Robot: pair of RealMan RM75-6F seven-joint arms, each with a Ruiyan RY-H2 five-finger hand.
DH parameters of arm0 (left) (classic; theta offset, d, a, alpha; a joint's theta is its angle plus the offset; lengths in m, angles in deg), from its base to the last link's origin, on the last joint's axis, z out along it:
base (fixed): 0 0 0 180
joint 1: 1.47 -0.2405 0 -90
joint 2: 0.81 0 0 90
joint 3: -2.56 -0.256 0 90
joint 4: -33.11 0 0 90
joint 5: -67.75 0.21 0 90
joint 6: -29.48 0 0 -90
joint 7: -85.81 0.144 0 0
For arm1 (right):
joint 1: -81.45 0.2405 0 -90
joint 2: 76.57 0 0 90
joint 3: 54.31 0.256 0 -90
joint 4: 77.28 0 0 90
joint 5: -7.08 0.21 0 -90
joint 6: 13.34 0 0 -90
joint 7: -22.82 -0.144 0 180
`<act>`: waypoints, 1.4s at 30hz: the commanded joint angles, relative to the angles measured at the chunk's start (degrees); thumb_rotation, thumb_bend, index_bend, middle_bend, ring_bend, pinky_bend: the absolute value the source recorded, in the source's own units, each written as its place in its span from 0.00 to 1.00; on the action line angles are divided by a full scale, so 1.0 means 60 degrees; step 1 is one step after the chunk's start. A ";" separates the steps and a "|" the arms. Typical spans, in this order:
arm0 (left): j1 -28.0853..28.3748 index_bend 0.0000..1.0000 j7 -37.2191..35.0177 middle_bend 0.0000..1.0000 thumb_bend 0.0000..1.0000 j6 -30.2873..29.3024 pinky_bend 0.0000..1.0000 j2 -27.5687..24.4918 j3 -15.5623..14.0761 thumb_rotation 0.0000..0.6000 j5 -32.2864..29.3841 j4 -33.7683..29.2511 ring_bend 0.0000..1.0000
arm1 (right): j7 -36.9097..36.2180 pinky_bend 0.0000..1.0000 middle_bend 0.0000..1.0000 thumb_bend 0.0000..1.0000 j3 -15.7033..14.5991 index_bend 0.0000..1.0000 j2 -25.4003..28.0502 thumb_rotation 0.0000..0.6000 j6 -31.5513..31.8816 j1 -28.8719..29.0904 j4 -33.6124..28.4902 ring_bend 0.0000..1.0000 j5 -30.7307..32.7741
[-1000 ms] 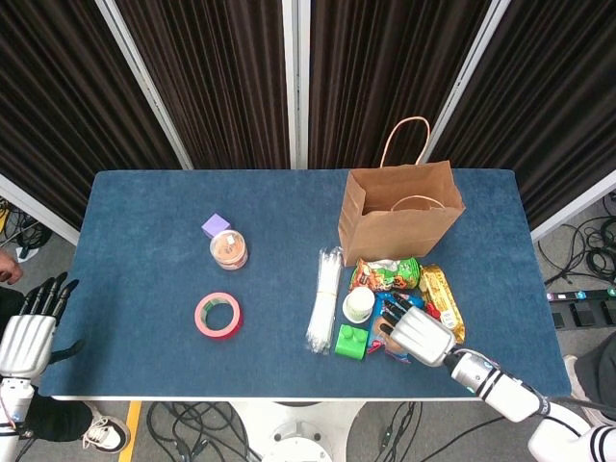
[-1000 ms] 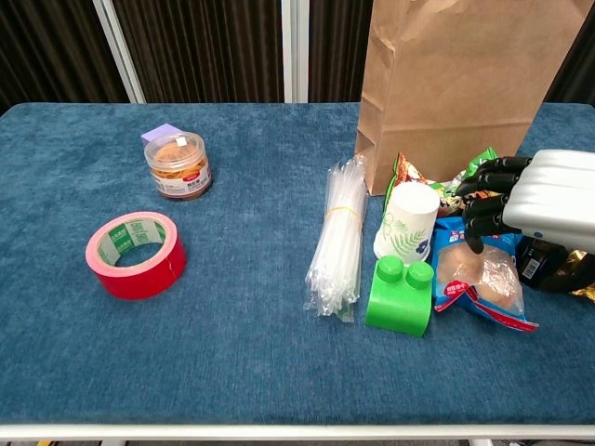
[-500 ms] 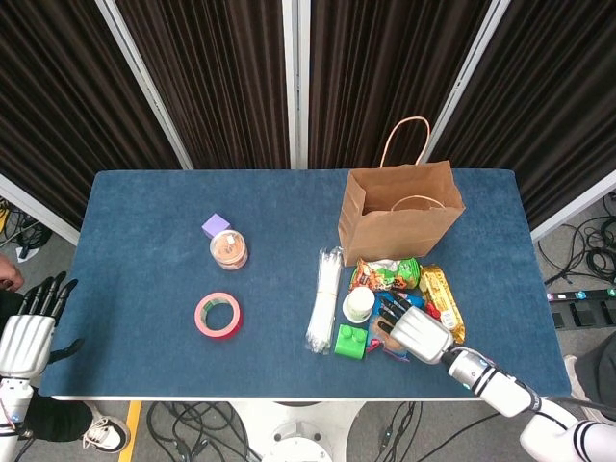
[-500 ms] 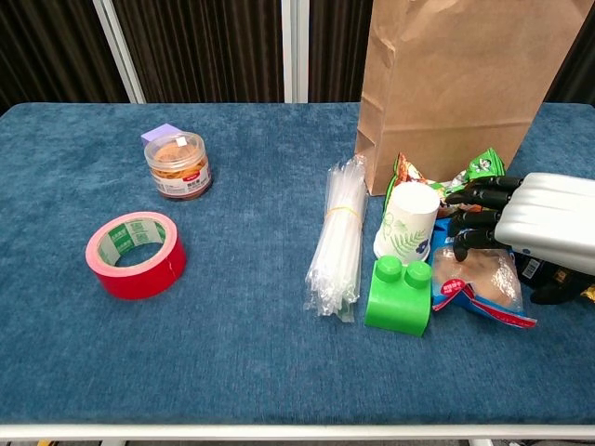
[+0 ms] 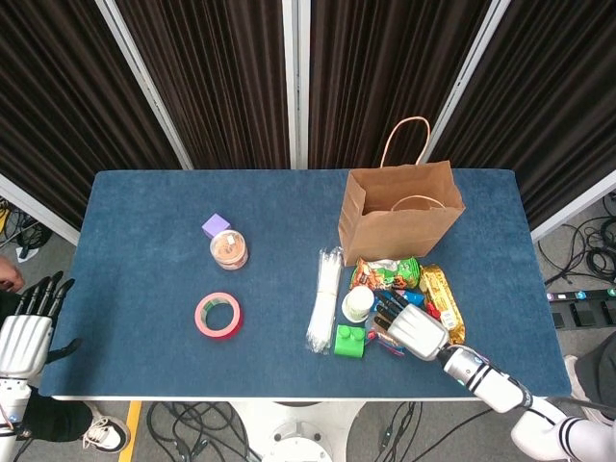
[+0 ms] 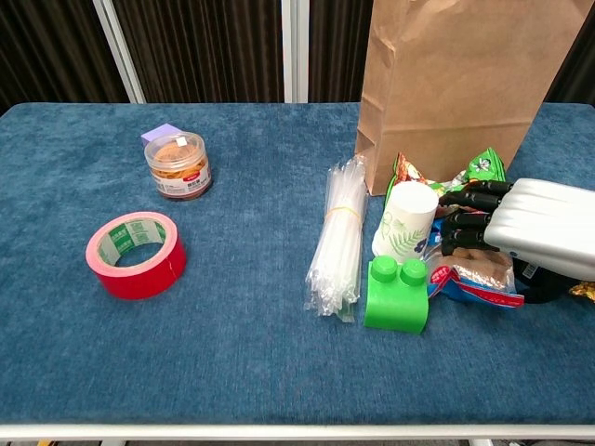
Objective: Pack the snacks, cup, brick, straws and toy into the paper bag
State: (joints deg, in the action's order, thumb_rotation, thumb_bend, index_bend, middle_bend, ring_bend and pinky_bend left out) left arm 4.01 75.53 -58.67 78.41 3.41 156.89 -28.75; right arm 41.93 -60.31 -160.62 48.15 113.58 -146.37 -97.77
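The paper bag (image 5: 397, 219) stands upright and open at the far right of the blue table (image 5: 144, 289), with the green snack packet (image 5: 387, 273), paper cup (image 6: 405, 219), green brick (image 6: 397, 295), bundle of straws (image 6: 337, 238) and blue snack pouch (image 6: 474, 280) clustered just in front of it. The right hand (image 6: 521, 229) lies over the pouch with fingers (image 6: 462, 221) curled down onto it, though whether it truly grips it I cannot tell. The left hand (image 5: 23, 332) hangs off the table's left edge, fingers spread, holding nothing.
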 commanded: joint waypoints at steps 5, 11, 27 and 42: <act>-0.0027 0.11 -0.0221 0.10 0.18 -0.0088 0.14 0.0089 0.0038 1.00 -0.0016 0.0221 0.01 | -0.0455 0.41 0.40 0.01 0.0040 0.53 -0.0788 1.00 0.0878 -0.0129 0.1126 0.28 -0.0207; -0.0038 0.11 -0.0351 0.11 0.18 -0.0135 0.14 0.0181 0.0049 1.00 -0.0011 0.0396 0.01 | -0.0976 0.56 0.53 0.15 -0.0029 0.72 -0.1204 1.00 0.1398 -0.0129 0.1872 0.42 -0.0389; -0.0018 0.11 -0.0603 0.11 0.18 -0.0287 0.14 0.0163 0.0071 1.00 0.0078 0.0300 0.01 | -0.1691 0.72 0.69 0.35 0.0029 0.93 -0.1078 1.00 0.2916 -0.0078 0.2060 0.60 -0.0746; 0.0049 0.11 -0.0349 0.11 0.18 -0.0366 0.14 -0.0040 0.0106 1.00 0.0158 -0.0132 0.01 | -0.0390 0.73 0.70 0.36 0.0756 0.94 0.1105 1.00 0.4146 0.0061 -0.1336 0.61 -0.1175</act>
State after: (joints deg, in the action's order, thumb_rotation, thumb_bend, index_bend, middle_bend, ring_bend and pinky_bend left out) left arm 4.27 73.35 -60.83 78.26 4.01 157.83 -29.43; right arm 37.31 -57.53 -156.97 71.35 113.43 -150.17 -103.97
